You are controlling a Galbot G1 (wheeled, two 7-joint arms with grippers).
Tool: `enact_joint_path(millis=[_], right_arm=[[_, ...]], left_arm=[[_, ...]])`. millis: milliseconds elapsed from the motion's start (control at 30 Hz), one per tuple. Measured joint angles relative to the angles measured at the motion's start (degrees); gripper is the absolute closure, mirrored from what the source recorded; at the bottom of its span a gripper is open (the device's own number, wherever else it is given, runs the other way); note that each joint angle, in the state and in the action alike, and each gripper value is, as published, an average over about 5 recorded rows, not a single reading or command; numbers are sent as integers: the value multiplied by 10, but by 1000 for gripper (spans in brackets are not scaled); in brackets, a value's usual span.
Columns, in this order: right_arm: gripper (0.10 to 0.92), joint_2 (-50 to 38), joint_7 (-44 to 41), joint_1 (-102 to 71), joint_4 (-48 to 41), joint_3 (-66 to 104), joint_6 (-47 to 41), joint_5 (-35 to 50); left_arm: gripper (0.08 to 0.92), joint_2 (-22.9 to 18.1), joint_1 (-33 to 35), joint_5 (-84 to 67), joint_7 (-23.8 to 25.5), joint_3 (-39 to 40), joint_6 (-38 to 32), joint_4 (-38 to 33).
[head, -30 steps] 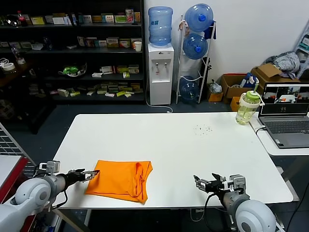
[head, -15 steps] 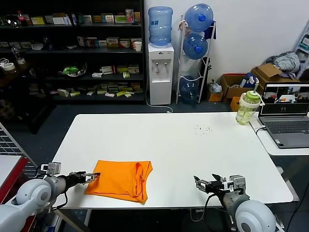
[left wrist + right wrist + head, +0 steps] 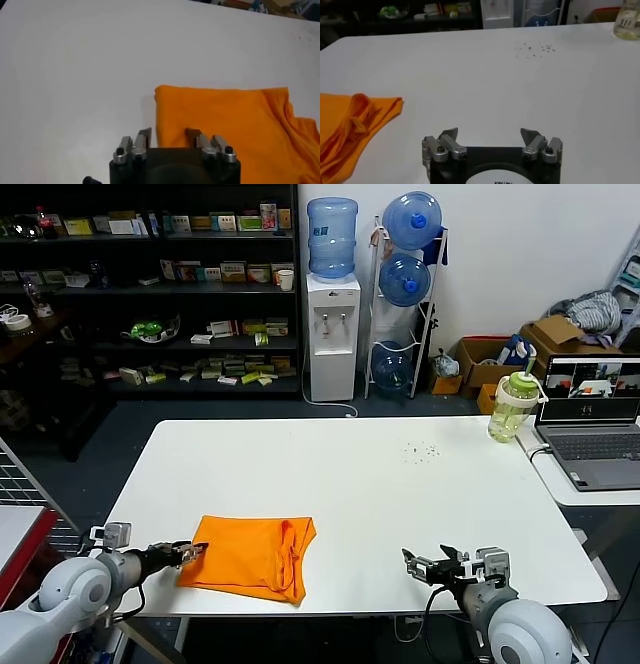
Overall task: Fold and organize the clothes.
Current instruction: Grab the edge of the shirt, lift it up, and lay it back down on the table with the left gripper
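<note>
A white desk (image 3: 350, 474) carries a folded orange T-shirt (image 3: 252, 556) near its front edge, toward the robot's left. The left tool (image 3: 190, 551) is closing just at the shirt's left edge; the right tool (image 3: 425, 565) waits released, well apart from the shirt.

One orange T-shirt (image 3: 250, 556), two hands, one table (image 3: 400, 484)

A broad white rounded-corner table (image 3: 380, 484) fills the foreground, tiny dark specks (image 3: 420, 450) scattered near its far edge. Beside it, a pale green lidded bottle (image 3: 513, 406) stands by an open grey laptop (image 3: 592, 424). Behind stand a white water dispenser (image 3: 331, 319), blue water jugs (image 3: 408, 249) and dark stocked shelves (image 3: 150, 294).
</note>
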Motion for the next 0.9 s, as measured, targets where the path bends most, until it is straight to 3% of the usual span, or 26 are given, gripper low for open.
enact_joint_path(millis=[433,700,900], right_arm=[[203,2,1,0,0,-1,0,-1],[203,3,0,3,-3,-1,2,-2],[203,2,-8,10,-2,6,9,-10]], left_arm=[[869,-7,4,-4,-5,-5,0,-9],[893,-3,15,-17,-22,-19,0,-37],[893,12,30,-32,-63,-42,8,-81]])
